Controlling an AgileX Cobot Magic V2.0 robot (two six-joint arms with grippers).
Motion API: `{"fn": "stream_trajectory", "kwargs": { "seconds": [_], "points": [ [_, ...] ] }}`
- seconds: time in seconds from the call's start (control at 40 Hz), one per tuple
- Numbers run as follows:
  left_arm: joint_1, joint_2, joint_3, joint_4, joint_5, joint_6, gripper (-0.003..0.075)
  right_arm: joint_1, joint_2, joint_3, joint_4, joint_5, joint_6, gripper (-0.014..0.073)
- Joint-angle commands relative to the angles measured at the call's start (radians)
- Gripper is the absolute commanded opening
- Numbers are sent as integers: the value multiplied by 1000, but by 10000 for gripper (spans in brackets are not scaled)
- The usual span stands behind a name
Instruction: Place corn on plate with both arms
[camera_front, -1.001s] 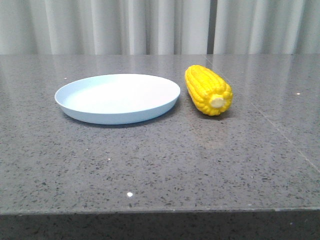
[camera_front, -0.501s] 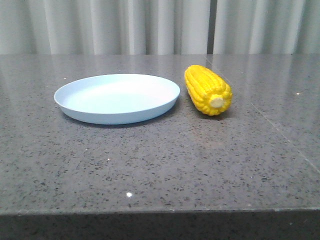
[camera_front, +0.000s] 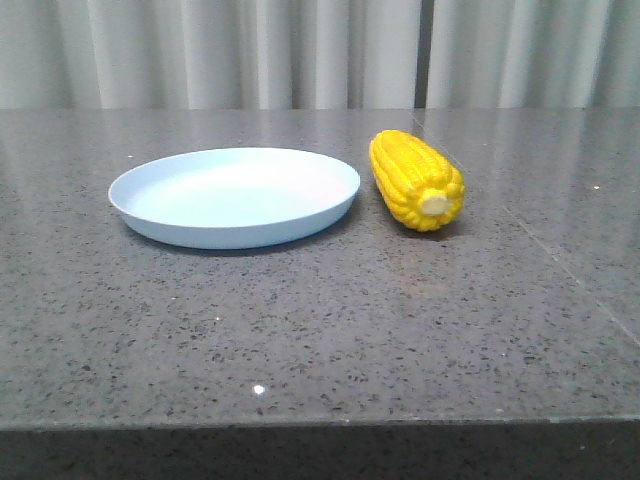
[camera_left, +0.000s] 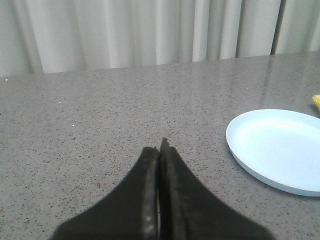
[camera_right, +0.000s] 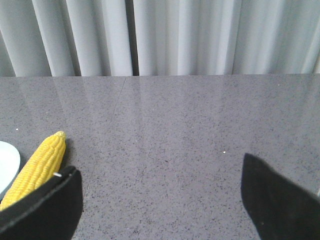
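Observation:
The yellow corn (camera_front: 415, 180) lies on the grey table just right of the pale blue plate (camera_front: 235, 195), its cream stub end toward the camera. Neither arm shows in the front view. In the left wrist view my left gripper (camera_left: 160, 146) is shut and empty, its black fingers pressed together above bare table, with the plate (camera_left: 280, 150) off to one side and a sliver of corn (camera_left: 316, 101) at the frame edge. In the right wrist view my right gripper (camera_right: 159, 171) is wide open and empty; the corn (camera_right: 37, 165) lies beside one finger (camera_right: 47, 205), with the plate rim (camera_right: 7, 167) just beyond.
The table is a speckled grey stone top (camera_front: 330, 320) with its front edge near the bottom of the front view. Pale curtains (camera_front: 320, 50) hang behind the table's far edge.

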Motion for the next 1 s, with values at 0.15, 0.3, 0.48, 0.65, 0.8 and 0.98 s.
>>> {"fn": "stream_trajectory", "kwargs": {
  "seconds": [0.15,0.3,0.48,0.65,0.8,0.98],
  "points": [
    [-6,9,-25,-12,-81,-2,-20,-6,380,-229,21,115,-4,664],
    [-6,9,-25,-12,-81,-2,-20,37,615,-377,81,271,-4,664],
    [-6,9,-25,-12,-81,-2,-20,193,898,-573,92,445,-4,664],
    [-6,9,-25,-12,-81,-2,-20,294,1101,-739,93,557,15,664],
    [-6,9,-25,-12,-81,-2,-20,344,1187,-834,93,561,51,620],
    [-6,9,-25,-12,-81,-2,-20,353,1259,-903,154,545,59,573]
  ]
}}
